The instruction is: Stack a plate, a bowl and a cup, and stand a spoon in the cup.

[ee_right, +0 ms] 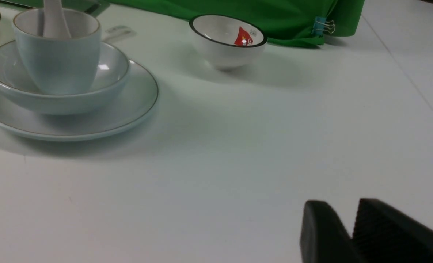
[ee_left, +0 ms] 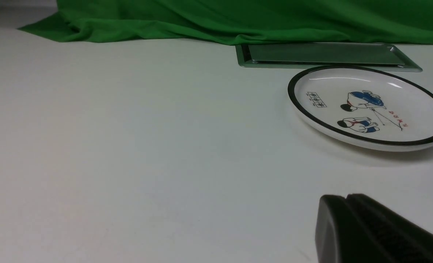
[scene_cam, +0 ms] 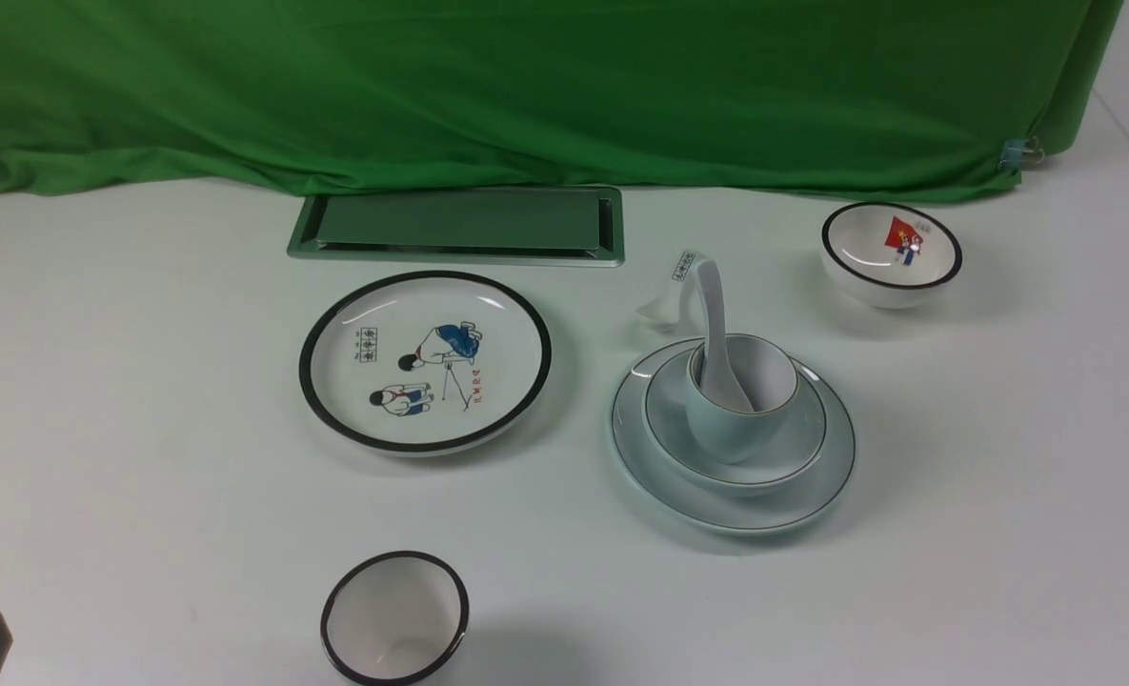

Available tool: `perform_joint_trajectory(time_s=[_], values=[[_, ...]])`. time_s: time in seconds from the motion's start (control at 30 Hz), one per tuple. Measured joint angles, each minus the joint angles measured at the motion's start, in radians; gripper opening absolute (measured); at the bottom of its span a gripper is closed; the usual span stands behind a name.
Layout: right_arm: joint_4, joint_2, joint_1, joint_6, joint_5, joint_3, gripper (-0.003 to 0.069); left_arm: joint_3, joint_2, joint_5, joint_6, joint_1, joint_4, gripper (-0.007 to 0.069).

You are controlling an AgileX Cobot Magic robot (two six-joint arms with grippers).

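With plate, bowl, cup and spoon nested for stability, I park my left gripper pressed closed and right gripper slightly parted, both empty.

Two plates, bowls, cups, spoons.

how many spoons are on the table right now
2. The plain white spoon stands in the cup on the stacked bowl and plate. The labelled spoon lies on the table just behind that stack, mostly hidden by the first, so only part shows.
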Motion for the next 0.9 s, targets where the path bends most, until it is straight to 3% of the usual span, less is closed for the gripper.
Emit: perform_joint_trajectory(time_s=[0.9], values=[[0.0, 0.0, 0.0, 0.0, 0.0, 0.0, 0.0223, 0.0, 0.0, 0.0, 0.003, 0.0, 0.012, -0.0029]])
